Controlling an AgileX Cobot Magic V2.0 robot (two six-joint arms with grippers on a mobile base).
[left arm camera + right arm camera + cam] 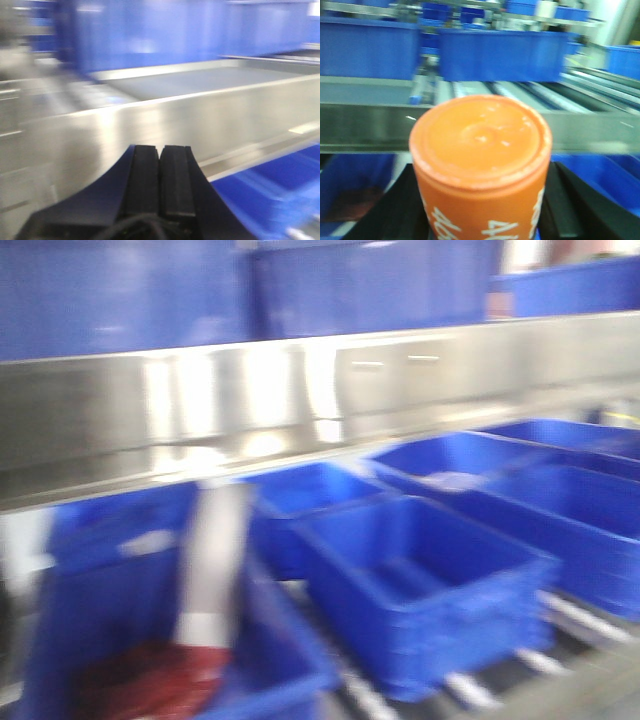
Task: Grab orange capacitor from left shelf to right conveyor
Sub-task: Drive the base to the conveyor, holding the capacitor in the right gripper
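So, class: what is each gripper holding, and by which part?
The right gripper holds the capacitor by its sides; the left gripper is shut, empty.

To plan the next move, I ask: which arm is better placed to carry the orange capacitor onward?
Right. The right gripper holds the orange capacitor between its fingers; the left gripper is shut and empty.

One orange capacitor (481,165), one steel shelf (300,390).
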